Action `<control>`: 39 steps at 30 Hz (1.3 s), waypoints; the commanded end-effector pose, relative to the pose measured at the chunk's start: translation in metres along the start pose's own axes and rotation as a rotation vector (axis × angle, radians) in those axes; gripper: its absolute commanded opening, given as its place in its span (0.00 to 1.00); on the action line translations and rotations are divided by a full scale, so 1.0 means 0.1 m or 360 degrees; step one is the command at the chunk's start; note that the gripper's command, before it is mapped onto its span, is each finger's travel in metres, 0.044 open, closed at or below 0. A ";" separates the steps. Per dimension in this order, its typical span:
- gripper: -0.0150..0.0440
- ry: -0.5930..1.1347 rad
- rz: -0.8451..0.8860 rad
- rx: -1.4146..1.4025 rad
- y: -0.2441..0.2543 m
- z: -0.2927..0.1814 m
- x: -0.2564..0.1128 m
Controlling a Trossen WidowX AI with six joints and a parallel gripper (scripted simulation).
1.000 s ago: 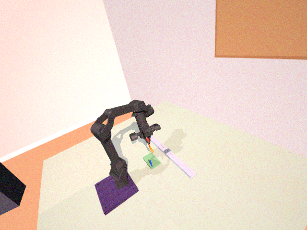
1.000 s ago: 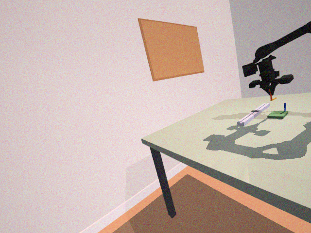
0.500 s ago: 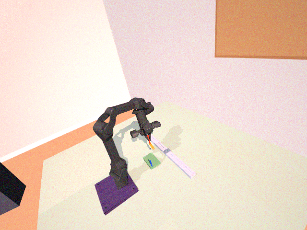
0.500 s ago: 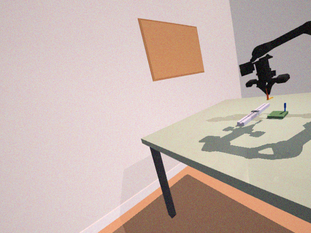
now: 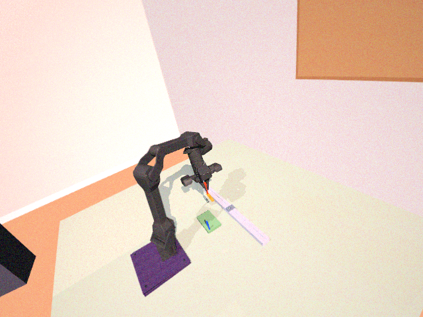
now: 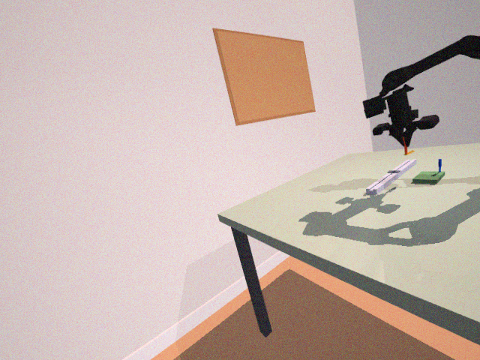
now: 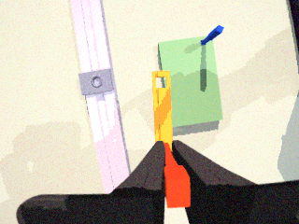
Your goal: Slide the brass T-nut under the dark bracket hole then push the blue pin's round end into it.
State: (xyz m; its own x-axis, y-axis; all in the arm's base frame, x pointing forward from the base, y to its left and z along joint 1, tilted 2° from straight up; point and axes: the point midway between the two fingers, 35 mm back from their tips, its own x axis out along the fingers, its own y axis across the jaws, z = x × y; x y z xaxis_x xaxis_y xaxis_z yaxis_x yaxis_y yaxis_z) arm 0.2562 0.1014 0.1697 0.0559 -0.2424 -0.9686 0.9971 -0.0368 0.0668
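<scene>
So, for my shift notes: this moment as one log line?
fingers: shut on orange handle | blue pin: in green tray

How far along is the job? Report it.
Done: the T-nut is picked up, its orange handle gripped by the end effector. In hand: carrying it, clear of the rail. Left: tipping it in, sliding it under the bracket, releasing, then pinning; the blue pin stands in the green tray.
</scene>
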 end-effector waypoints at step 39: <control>0.00 0.0024 0.0033 -0.0087 0.34 -0.59 -0.14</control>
State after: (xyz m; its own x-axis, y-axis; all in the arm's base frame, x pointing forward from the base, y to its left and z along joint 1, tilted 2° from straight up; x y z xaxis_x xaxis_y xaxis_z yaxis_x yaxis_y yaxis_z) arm 0.2898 0.1548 0.1731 0.0820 -0.2307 -0.9696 0.9966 0.0200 0.0795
